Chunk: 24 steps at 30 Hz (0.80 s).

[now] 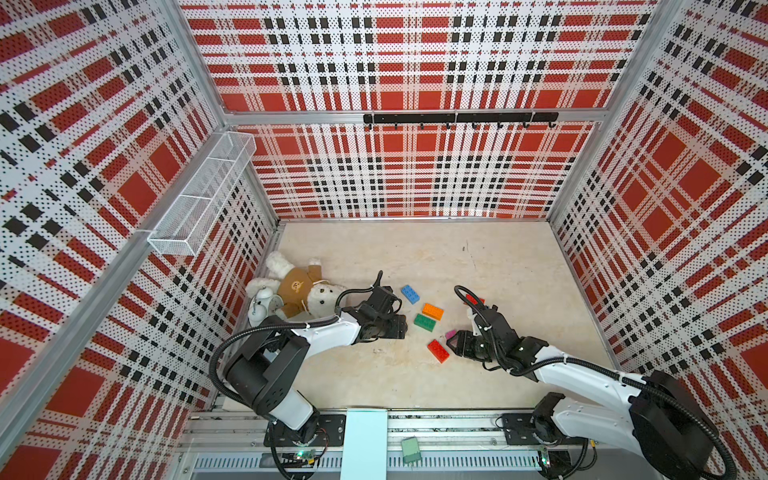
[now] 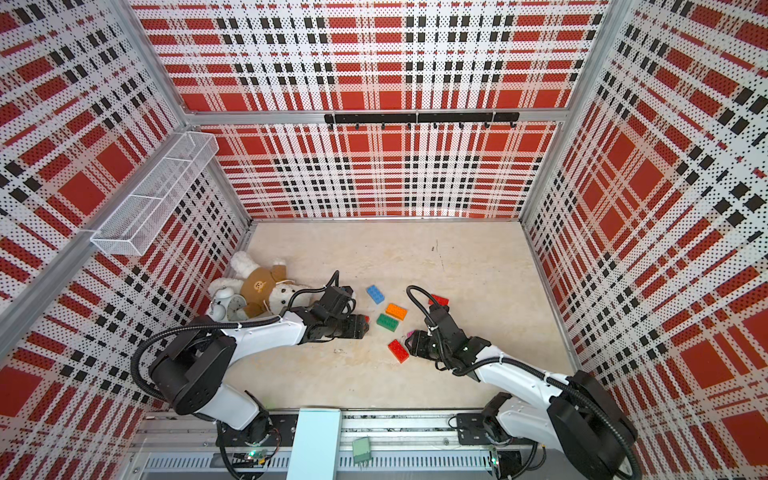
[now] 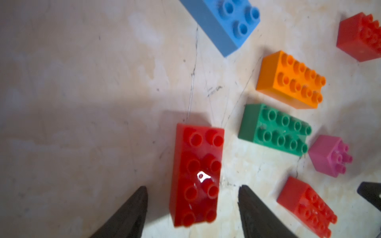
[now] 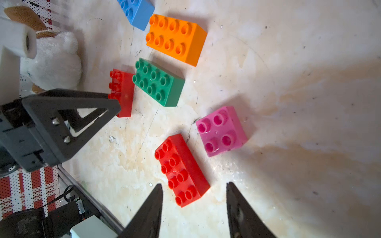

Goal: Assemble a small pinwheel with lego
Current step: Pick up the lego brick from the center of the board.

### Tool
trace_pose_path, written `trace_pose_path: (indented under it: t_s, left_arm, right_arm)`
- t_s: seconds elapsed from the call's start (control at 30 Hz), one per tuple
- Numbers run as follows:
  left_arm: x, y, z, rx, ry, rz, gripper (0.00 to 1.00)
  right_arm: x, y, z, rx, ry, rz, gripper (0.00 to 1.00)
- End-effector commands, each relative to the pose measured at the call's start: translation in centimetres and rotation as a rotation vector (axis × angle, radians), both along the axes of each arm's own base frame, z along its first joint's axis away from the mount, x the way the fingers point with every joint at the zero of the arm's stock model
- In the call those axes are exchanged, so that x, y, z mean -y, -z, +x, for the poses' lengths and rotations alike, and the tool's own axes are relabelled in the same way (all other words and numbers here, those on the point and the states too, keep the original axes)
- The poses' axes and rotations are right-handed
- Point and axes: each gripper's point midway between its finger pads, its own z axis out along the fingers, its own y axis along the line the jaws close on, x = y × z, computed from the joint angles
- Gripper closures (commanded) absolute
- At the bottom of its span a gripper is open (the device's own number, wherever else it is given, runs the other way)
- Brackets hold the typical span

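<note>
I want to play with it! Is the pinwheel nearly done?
Nothing is joined: blue brick, orange brick, green brick and pink square lie apart. In hand: the open left gripper straddles a red brick; the open right gripper faces a second red brick. Remaining: all the joining.

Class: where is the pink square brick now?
In a top view, the pink brick lies right of the green brick, just beyond the front red brick.

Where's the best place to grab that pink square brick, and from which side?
Pinch the pink square brick across two opposite smooth side walls, coming straight down from above. It lies flat, studs up, and all four walls look free.
</note>
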Motion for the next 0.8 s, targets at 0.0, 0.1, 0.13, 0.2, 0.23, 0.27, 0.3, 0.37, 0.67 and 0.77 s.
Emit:
trace_pose_path:
  t_s: [0.0, 0.1, 0.13, 0.2, 0.23, 0.27, 0.3, 0.37, 0.67, 0.77]
  left_arm:
    - [0.4, 0.8, 0.2, -0.018, 0.029, 0.012, 0.3]
    - [0.8, 0.9, -0.5, -0.021, 0.05, 0.039, 0.34]
    - [0.8, 0.8, -0.8, -0.017, 0.054, 0.064, 0.36]
    - [0.4, 0.8, -1.3, -0.004, 0.047, 0.151, 0.41]
    - [0.2, 0.9, -1.4, -0.002, 0.037, 0.189, 0.44]
    - [-0.1, 0.9, -1.5, -0.002, 0.02, 0.218, 0.46]
    - [-0.1, 0.9, -1.5, -0.001, 0.008, 0.231, 0.48]
    - [0.2, 0.9, -1.5, -0.001, -0.013, 0.246, 0.53]
    - [0.4, 0.5, -0.8, 0.016, -0.117, 0.256, 0.62]
    - [0.8, -0.1, -0.6, 0.019, -0.139, 0.231, 0.66]
  right_arm:
    - [-0.5, -0.4, 0.4, 0.012, -0.003, 0.015, 0.49]
    - [0.0, -0.1, 0.2, 0.008, -0.001, -0.019, 0.49]
    - [0.2, 0.0, 0.3, 0.01, 0.001, -0.031, 0.49]
    - [0.4, -0.1, 0.4, 0.02, 0.0, -0.047, 0.48]
    - [0.4, -0.2, 0.5, 0.025, -0.003, -0.052, 0.48]
    - [0.3, -0.4, 0.6, 0.033, -0.006, -0.055, 0.48]
    - [0.2, -0.5, 0.8, 0.036, -0.011, -0.057, 0.48]
    - [-0.1, -0.7, 1.0, 0.04, -0.022, -0.059, 0.47]
    - [-0.1, -1.8, 2.0, 0.07, -0.017, -0.061, 0.45]
    - [0.3, -2.2, 2.6, 0.074, -0.008, -0.046, 0.41]
